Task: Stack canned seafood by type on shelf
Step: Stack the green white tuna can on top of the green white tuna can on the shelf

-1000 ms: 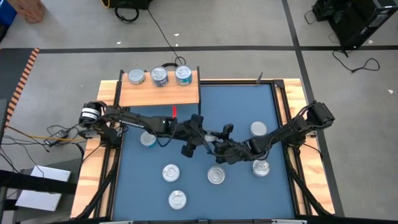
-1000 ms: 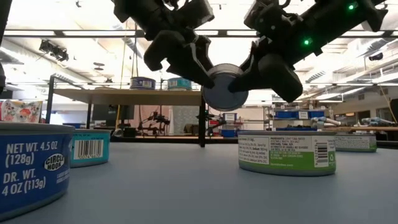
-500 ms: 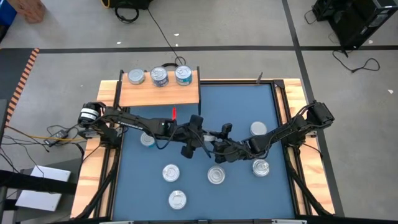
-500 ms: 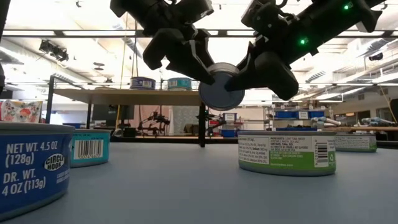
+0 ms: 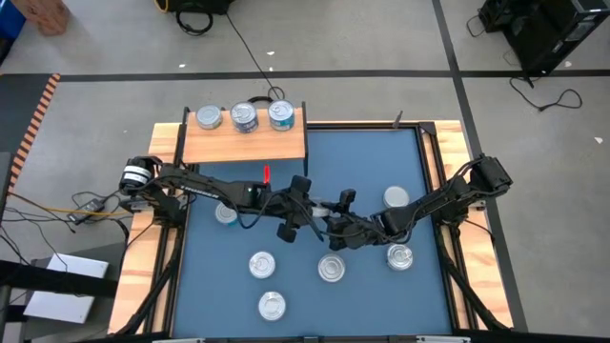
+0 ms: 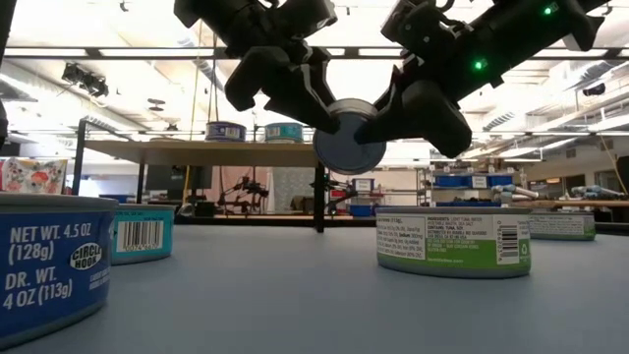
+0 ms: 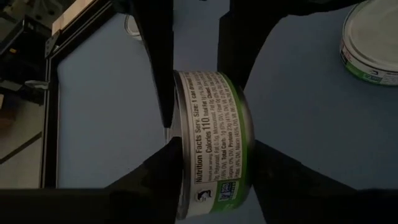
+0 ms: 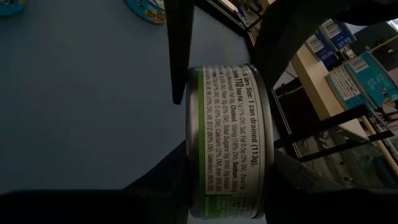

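nearest in the low view, a blue tin (image 6: 44,261) and a teal one (image 6: 141,236) at left, a green-labelled tin (image 6: 454,240) at right, all on the blue table (image 6: 295,295). above mid-table, held on edge in the air, a green tin (image 6: 350,138) pinched by the right gripper (image 6: 388,113) and flanked by the left gripper (image 6: 319,103), closing in from the other side, contact unclear. farthest, on the shelf (image 5: 243,141), three tins (image 5: 244,117) in a row.
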